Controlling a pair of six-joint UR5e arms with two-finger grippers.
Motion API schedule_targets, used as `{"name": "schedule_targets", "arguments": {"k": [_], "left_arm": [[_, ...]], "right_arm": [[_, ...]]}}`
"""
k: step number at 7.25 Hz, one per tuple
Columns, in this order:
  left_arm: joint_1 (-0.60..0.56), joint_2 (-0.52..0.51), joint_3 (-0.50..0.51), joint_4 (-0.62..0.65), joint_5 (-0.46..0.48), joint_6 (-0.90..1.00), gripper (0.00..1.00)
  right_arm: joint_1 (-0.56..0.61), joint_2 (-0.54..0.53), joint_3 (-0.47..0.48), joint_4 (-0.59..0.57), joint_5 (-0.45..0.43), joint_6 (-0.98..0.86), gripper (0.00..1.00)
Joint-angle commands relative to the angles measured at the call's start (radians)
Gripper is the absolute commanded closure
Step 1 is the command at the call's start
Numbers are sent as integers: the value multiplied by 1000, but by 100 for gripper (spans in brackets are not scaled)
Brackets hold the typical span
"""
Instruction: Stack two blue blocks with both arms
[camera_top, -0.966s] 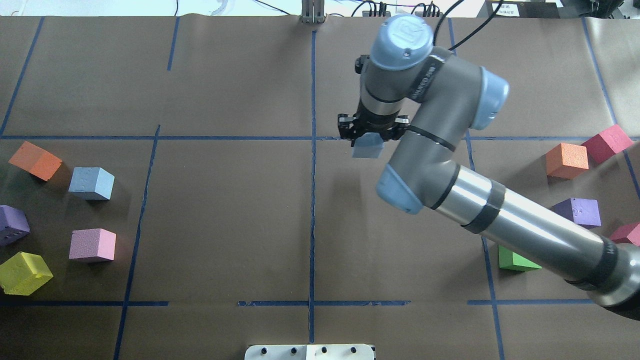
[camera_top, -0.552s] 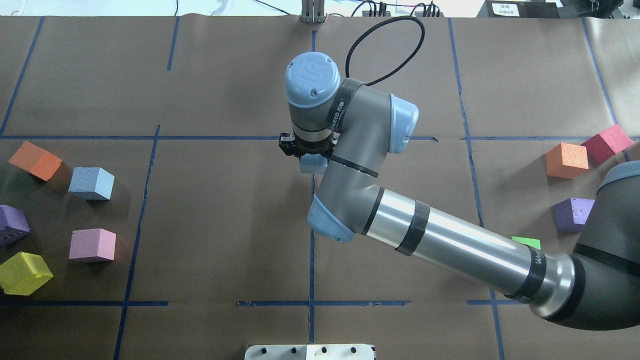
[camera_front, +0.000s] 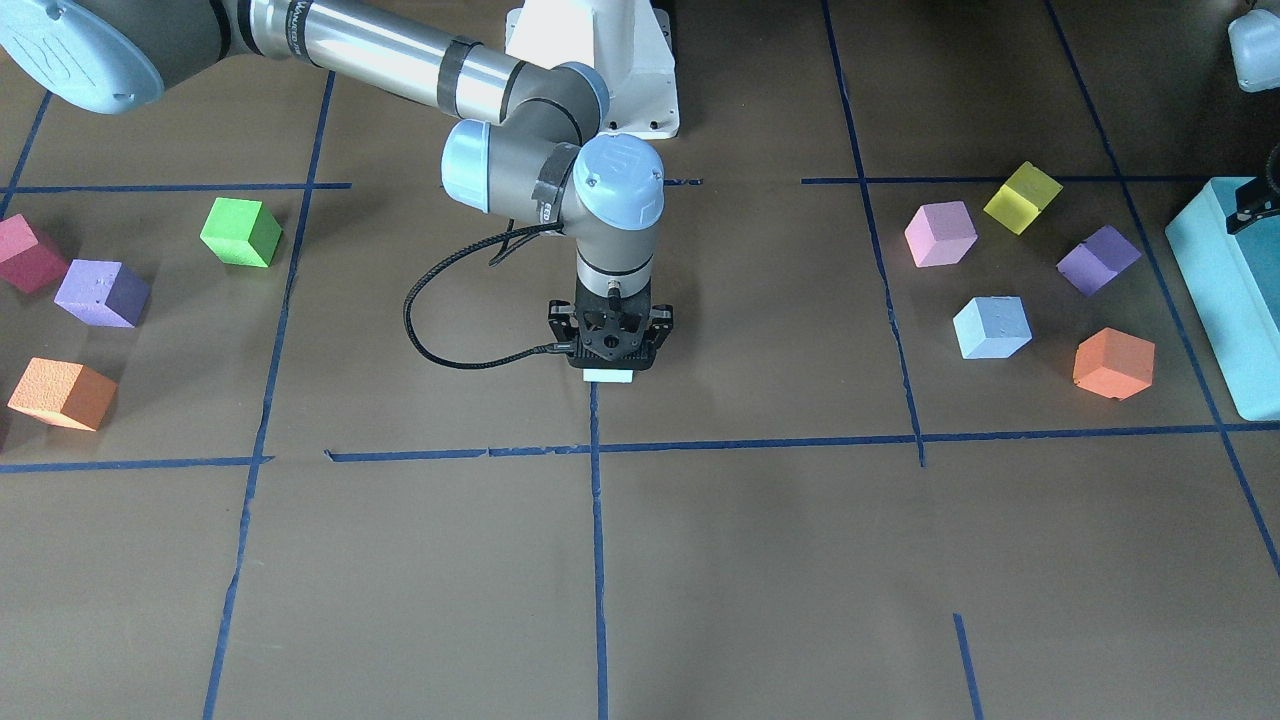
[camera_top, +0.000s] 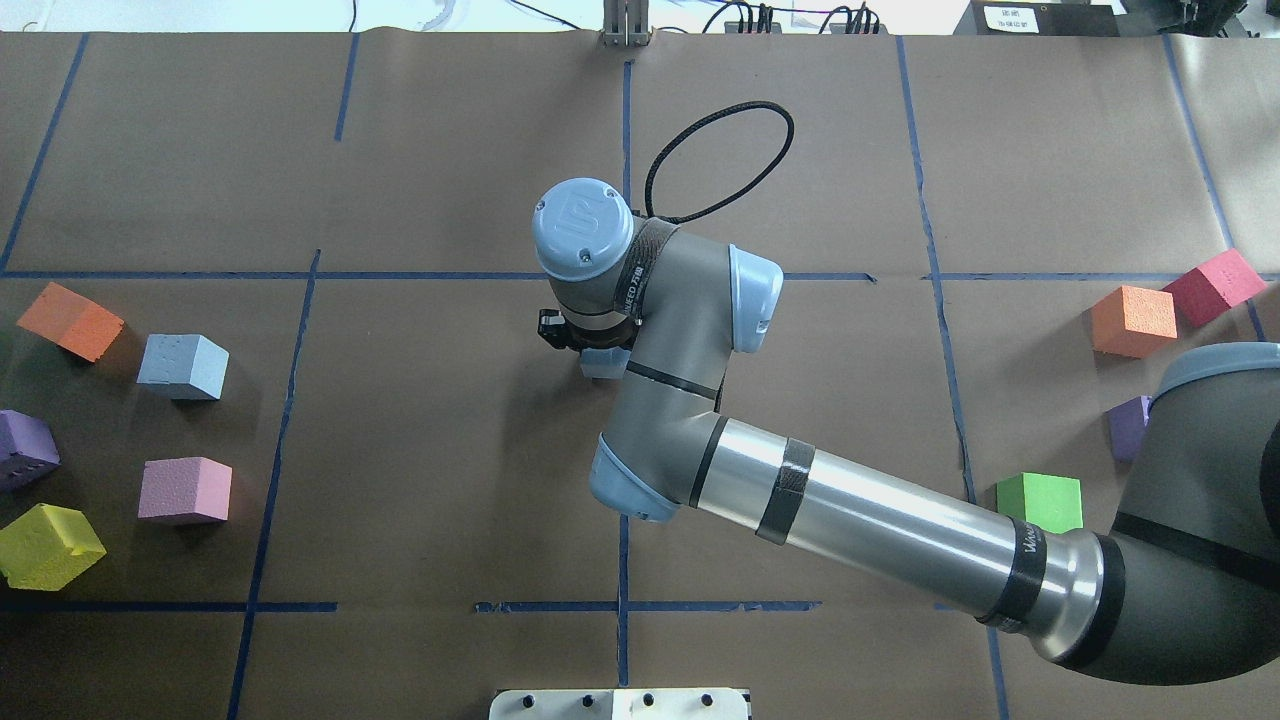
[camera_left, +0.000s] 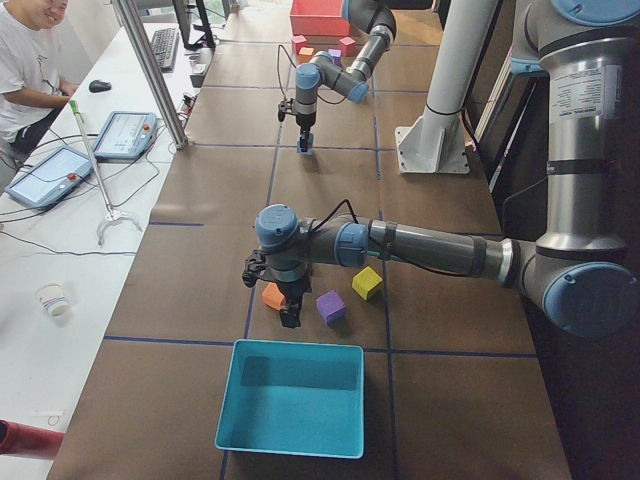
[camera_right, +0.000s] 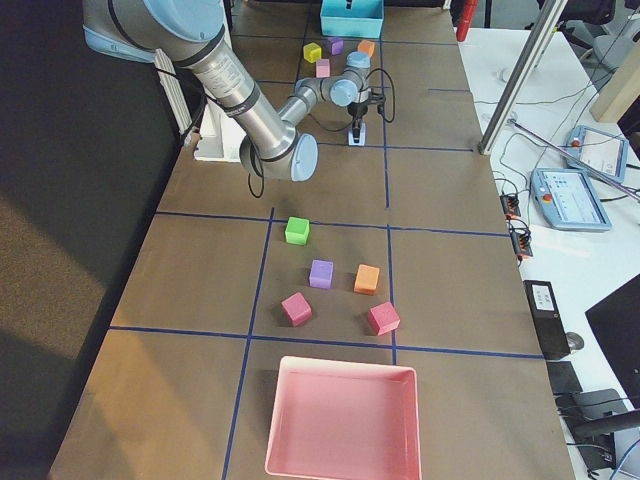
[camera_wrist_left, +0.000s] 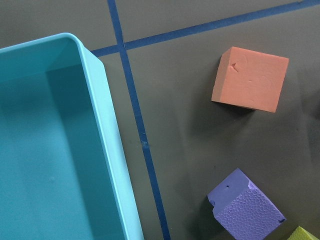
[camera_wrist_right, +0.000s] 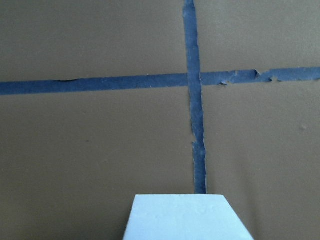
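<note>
**Right arm holds one blue block at mid-table**

Your right arm reaches across to the central tape line. Your left arm stretches high beside the teal box, and you cannot tell whether the left gripper is spread or pressed together. The right gripper points straight down, pinching one blue block close above the table. The other blue block sits loose on the robot's left, between an orange cube and a pink cube.
</note>
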Motion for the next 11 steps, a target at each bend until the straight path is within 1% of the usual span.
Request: {"name": "schedule_targets", "arguments": {"k": [1, 2, 3, 4, 5, 6, 7, 8, 9, 10, 11], "left_arm": [[1, 0, 3, 0, 0, 0, 0], [1, 0, 3, 0, 0, 0, 0], [1, 0, 3, 0, 3, -2, 0], [1, 1, -3, 0, 3, -2, 0], [1, 0, -1, 0, 12, -2, 0], [1, -5, 3, -6, 14, -8, 0], [-1, -18, -1, -9, 6, -14, 0], [-1, -44, -12, -21, 5, -8, 0], [-1, -92, -12, -59, 9, -9, 0], [5, -119, 9, -60, 2, -15, 0], [18, -155, 9, -60, -1, -38, 0]], "right_arm": [[12, 2, 1, 2, 10, -33, 1], [30, 2, 5, 2, 48, -33, 0], [59, 4, 36, 1, 80, -35, 0], [113, 2, 86, -15, 133, -44, 0], [188, -4, 135, -82, 196, -126, 0], [281, -48, 203, -179, 257, -280, 0], [379, -170, 298, -206, 311, -455, 0], [476, -329, 394, -207, 359, -656, 0], [562, -472, 482, -208, 388, -837, 0], [646, -600, 540, -208, 439, -1003, 0], [740, -739, 583, -207, 477, -1200, 0]]}}
